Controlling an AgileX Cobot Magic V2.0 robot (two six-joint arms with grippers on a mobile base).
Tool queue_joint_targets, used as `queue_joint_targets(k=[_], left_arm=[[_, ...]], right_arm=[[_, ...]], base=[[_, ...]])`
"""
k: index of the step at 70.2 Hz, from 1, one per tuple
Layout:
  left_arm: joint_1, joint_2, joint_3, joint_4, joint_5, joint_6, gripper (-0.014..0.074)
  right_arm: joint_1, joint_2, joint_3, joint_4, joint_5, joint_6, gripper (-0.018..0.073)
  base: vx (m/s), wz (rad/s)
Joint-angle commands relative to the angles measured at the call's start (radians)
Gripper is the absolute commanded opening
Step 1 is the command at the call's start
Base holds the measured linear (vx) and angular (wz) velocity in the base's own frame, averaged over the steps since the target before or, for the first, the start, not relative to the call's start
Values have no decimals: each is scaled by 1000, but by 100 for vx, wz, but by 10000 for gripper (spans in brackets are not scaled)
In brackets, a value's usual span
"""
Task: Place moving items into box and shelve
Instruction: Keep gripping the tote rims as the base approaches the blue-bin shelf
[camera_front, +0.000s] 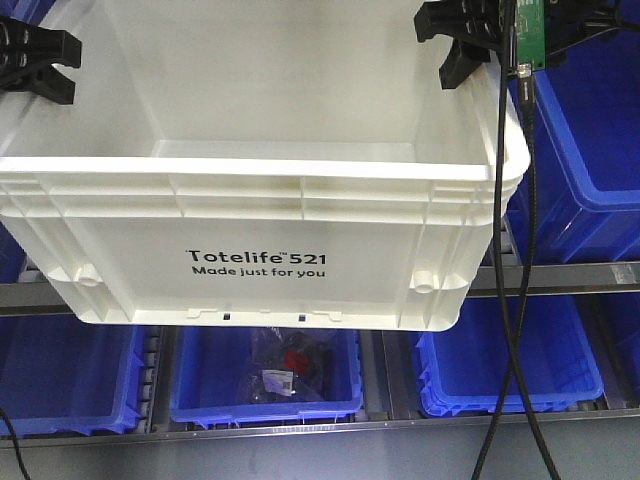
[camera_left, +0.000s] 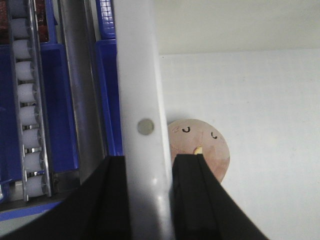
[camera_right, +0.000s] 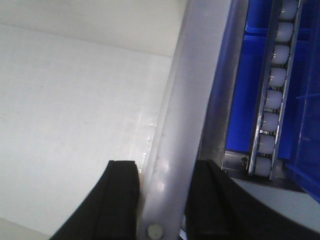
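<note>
Packing looks done, a pinkish face toy (camera_left: 200, 150) sits inside the Totelife box (camera_front: 260, 265), which left gripper (camera_front: 35, 60) and right gripper (camera_front: 462, 45) pinch by the rims at 9 and 3 o'clock above the blue-bin shelf (camera_front: 560, 275), so shelving's left.

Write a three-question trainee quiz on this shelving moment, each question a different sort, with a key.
1. True or false: the white box rests on a table.
2. Multiple choice: the left gripper is shut on (A) a blue bin, (B) the box's rim, (C) a cable.
3. Fill in: inside the box, beside the left gripper's inner finger, lies a round ____ toy with a drawn face.

Key: 1 false, both grippers, the right gripper included, hold it up in front of the shelf; 2 B; 3 pinkish.
</note>
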Motion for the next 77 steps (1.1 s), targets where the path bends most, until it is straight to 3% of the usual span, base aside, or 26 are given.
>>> queue_joint_targets(k=[1,77], left_arm=[[-6,-48,-48,-35,-122,5,-26],[-6,-48,-48,-35,-122,5,-26]], right_arm=[[2,-60,-47,35,-68,-40,-12],[2,-60,-47,38,-87,-40,-12]], base=[[2,-6],[0,0]])
